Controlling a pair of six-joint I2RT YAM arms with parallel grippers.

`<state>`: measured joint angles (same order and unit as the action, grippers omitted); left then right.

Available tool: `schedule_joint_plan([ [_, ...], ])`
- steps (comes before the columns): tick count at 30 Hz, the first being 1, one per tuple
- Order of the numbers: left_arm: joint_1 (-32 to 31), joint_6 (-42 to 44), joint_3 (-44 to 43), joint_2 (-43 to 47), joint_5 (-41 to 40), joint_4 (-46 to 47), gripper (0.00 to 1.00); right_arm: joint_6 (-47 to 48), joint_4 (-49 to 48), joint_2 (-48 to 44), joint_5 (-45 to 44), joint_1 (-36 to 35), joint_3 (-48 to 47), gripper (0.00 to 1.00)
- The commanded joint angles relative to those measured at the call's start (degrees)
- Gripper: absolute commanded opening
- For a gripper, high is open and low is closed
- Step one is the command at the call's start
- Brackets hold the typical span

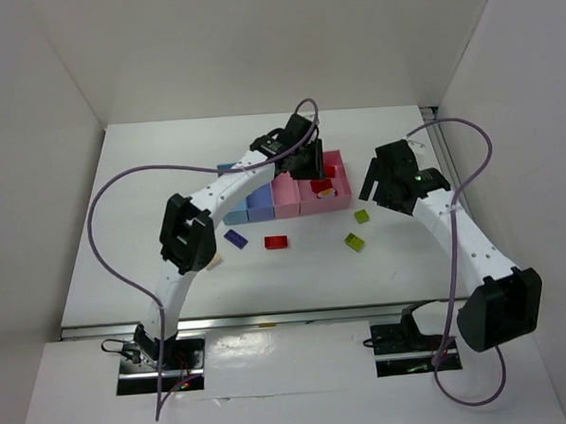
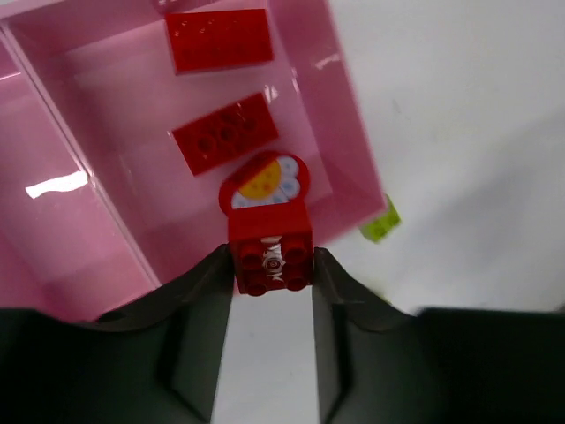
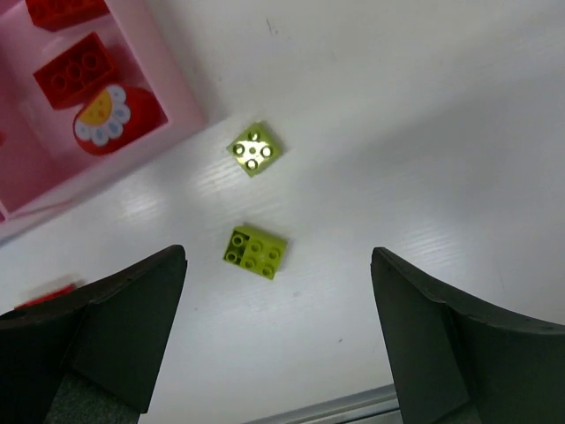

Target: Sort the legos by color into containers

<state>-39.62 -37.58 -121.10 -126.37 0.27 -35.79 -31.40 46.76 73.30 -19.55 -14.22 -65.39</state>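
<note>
My left gripper [image 2: 272, 265] is opening on a red lego [image 2: 269, 221], still between its fingers, at the near right corner of the wide pink container [image 2: 349, 150]. Two red legos [image 2: 225, 132] lie inside that bin. In the top view the left gripper [image 1: 309, 168] sits over the right end of the row of containers [image 1: 259, 206]. My right gripper [image 3: 278, 256] is open above the table, with two yellow-green legos [image 3: 255, 251] lying below it, one of them between its fingers' lines and untouched.
On the table in front of the bins lie a dark purple-blue lego [image 1: 235, 238], a red one [image 1: 276, 242] and the two yellow-green ones [image 1: 355, 240]. The table's near metal edge [image 3: 353, 408] shows at the bottom of the right wrist view.
</note>
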Motion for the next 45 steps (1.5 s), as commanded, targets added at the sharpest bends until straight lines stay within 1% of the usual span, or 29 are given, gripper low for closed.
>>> schedule_joint_plan([
  [1,0.9,2.2,-7.0,-5.9,1.1,-0.8,0.55,-0.9,-1.0,-6.6,4.5,0.4,4.5,0.92],
  [2,1.6,2.2,-8.4,-7.1,1.1,-0.8,0.66,-0.9,-1.7,-8.2,5.5,0.4,5.5,0.93],
  [4,2.2,2.2,-11.9,-8.8,2.2,-1.4,0.80,-0.9,-2.2,-8.8,7.5,0.4,6.8,0.94],
  [5,2.2,2.2,-12.0,-8.8,2.7,-1.4,0.86,-0.2,-2.2,-9.4,8.0,-0.2,7.5,0.94],
  [6,2.2,2.2,-12.0,-7.9,2.7,-1.4,0.86,-0.2,-2.9,-9.4,8.6,-0.2,7.6,0.94],
  [7,2.2,2.7,-10.7,-5.8,2.7,-1.4,0.86,2.2,-3.9,-9.4,11.3,-1.1,8.9,0.94],
  [9,2.2,3.4,-8.9,-2.6,2.7,-1.4,0.86,4.1,-7.5,-10.0,13.7,-4.1,9.7,0.94],
  [10,2.2,3.4,-6.2,-0.7,1.6,-1.4,0.84,4.7,-8.5,-9.4,14.5,-5.7,9.8,0.94],
  [11,2.2,4.2,-4.5,4.1,0.9,-1.4,0.82,5.2,-9.3,-7.9,14.5,-9.7,9.8,0.94],
  [12,2.2,4.2,-2.5,6.8,-0.1,-1.4,0.79,5.2,-11.0,-6.8,14.5,-12.1,9.8,0.94],
  [14,2.2,5.2,5.0,12.6,-4.5,-1.4,0.75,4.6,-12.3,-4.0,12.4,-17.0,8.2,0.95],
  [15,2.7,5.2,8.0,18.7,-6.2,-1.4,0.73,4.1,-13.7,-0.8,12.3,-21.1,7.5,0.95],
  [16,2.7,5.2,14.3,21.7,-8.4,-1.4,0.72,4.6,-14.7,0.7,12.3,-22.9,6.8,0.95],
  [17,3.7,5.2,17.7,24.6,-9.4,-1.4,0.70,5.5,-16.0,2.2,12.3,-24.6,6.2,0.95],
  [18,3.8,4.7,20.9,30.0,-10.1,-1.9,0.70,6.8,-19.0,4.7,12.9,-28.2,5.5,0.95],
  [19,4.8,4.1,27.5,32.6,-10.6,-2.4,0.69,8.4,-20.1,6.2,12.9,-30.1,5.0,0.95],
  [21,7.2,2.2,33.7,37.6,-11.2,-4.6,0.69,14.2,-20.7,11.7,12.0,-34.1,2.8,0.95],
  [22,8.0,1.4,39.4,41.9,-11.2,-5.6,0.69,18.6,-20.7,13.6,12.0,-35.1,1.8,0.94],
  [24,11.1,-0.8,44.6,45.4,-10.1,-7.3,0.70,22.1,-20.7,19.0,11.5,-36.9,-1.3,0.94],
  [25,11.9,-2.1,49.2,48.2,-9.6,-8.8,0.70,25.0,-19.9,20.9,10.6,-36.9,-2.5,0.94],
  [27,13.2,-3.5,53.1,50.4,-9.6,-10.0,0.71,27.2,-19.3,25.5,9.2,-37.6,-5.6,0.94],
  [29,13.2,-5.2,58.0,52.9,-9.6,-11.1,0.75,29.9,-18.7,27.9,8.7,-37.6,-7.6,0.94],
  [31,13.9,-6.4,60.6,54.2,-9.6,-11.1,0.76,31.2,-19.2,30.2,8.7,-37.6,-8.2,0.94],
  [35,13.3,-8.7,66.0,57.1,-7.7,-11.1,0.76,32.3,-19.8,34.2,7.9,-36.2,-10.6,0.94],
  [38,12.8,-10.0,67.8,57.7,-7.7,-11.7,0.76,32.3,-22.2,36.0,7.9,-34.9,-10.6,0.93],
  [39,12.8,-10.1,68.5,57.7,-8.4,-11.7,0.76,32.3,-22.8,36.0,8.6,-34.9,-10.6,0.89],
  [42,12.8,-10.6,68.5,58.3,-8.4,-11.7,0.76,32.3,-23.4,37.7,9.1,-34.3,-10.6,0.86],
  [44,12.8,-10.6,69.1,58.3,-8.4,-11.7,0.75,32.3,-23.9,38.6,9.8,-34.3,-11.2,0.80],
  [45,12.8,-11.2,69.1,58.3,-8.4,-11.7,0.75,32.8,-24.7,39.1,10.4,-34.3,-11.2,0.75],
])
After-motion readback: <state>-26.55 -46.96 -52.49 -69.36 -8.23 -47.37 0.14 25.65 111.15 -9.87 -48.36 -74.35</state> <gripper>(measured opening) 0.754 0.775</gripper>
